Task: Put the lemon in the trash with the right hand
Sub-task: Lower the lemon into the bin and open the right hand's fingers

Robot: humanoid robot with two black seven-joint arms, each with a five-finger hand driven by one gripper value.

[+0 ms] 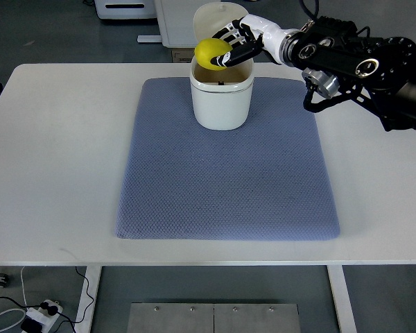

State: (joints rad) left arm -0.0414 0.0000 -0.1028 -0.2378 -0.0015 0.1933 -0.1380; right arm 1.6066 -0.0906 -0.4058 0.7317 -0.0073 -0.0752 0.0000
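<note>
Because your right hand [230, 47] has its fingers wrapped around the lemon [211, 53] directly over the open trash bin [222, 104], letting go should drop it straight inside.

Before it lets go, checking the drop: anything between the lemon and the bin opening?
Nothing: top view shows the lemon, held by the right hand, over the open bin.

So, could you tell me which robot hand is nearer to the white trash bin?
Right. The right robot hand holds the lemon just above the trash bin; the left is out of view.
</note>
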